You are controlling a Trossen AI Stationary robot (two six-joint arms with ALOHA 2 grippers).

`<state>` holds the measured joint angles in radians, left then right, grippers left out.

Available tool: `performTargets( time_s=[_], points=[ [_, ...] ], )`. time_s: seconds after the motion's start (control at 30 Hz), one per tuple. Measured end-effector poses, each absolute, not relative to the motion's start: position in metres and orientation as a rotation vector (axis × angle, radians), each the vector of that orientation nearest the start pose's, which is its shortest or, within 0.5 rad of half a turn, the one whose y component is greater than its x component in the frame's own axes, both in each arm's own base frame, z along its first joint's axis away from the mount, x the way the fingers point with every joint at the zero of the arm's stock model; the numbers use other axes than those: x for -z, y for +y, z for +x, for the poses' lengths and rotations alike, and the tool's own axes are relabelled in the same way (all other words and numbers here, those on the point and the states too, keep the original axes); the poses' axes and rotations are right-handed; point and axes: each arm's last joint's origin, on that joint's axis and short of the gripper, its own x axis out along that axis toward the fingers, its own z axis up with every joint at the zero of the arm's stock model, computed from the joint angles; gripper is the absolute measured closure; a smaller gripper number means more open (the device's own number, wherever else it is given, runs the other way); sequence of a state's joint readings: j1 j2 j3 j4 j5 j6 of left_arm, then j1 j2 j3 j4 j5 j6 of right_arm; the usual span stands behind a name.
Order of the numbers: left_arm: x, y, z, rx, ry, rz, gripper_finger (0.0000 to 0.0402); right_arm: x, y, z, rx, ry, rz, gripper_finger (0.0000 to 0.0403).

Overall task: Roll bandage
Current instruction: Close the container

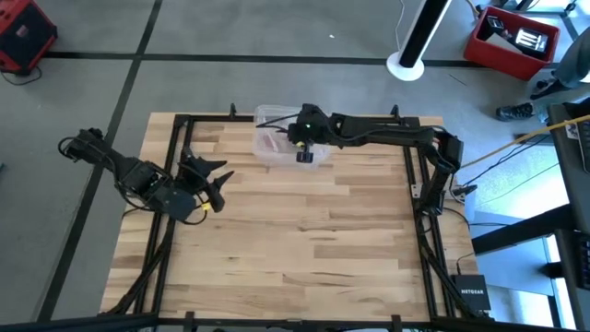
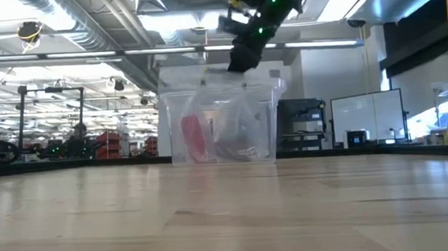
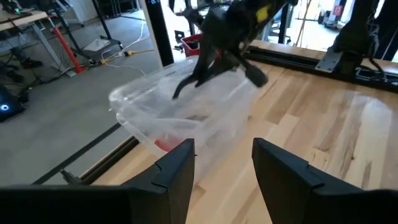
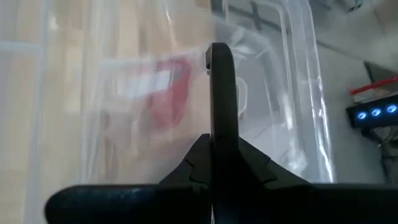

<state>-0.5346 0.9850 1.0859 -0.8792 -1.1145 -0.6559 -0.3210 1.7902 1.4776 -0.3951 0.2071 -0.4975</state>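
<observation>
Hovering over one clear plastic box [image 2: 222,125] holding one soft red bandage [image 2: 191,135]: right gripper [image 4: 219,68], fingers pressed together. Left gripper [image 3: 224,165] fingers apart, waiting aside.

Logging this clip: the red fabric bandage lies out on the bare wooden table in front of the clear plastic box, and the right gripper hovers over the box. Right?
Not quite. The red fabric bandage lies inside the clear plastic box, seen through its wall in the low view. The right gripper does hover over the box.
</observation>
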Motion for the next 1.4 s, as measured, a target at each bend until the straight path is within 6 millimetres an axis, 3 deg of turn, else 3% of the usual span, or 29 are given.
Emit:
performTargets(
  time_s=[0.23, 0.6, 1.0, 1.23, 1.4],
  points=[
    [-0.348, -0.067, 0.164, -0.691, 0.327, -0.057, 0.0247, -0.256, -0.141, 0.389, 0.382, 0.89, -0.412, 0.0369],
    [-0.348, -0.067, 0.164, -0.692, 0.321, -0.073, 0.0247, -0.256, -0.141, 0.396, 0.34, 0.813, -0.408, 0.0367],
    [-0.348, -0.067, 0.164, -0.687, 0.324, -0.074, 0.0247, -0.241, -0.147, 0.406, 0.333, 0.795, -0.394, 0.0342],
    [-0.348, -0.068, 0.164, -0.674, 0.335, -0.079, 0.0247, -0.236, -0.147, 0.41, 0.307, 0.769, -0.35, 0.0297],
    [-0.348, -0.068, 0.164, -0.674, 0.335, -0.08, 0.0247, -0.252, -0.146, 0.404, 0.345, 0.755, -0.348, 0.0254]
  ],
)
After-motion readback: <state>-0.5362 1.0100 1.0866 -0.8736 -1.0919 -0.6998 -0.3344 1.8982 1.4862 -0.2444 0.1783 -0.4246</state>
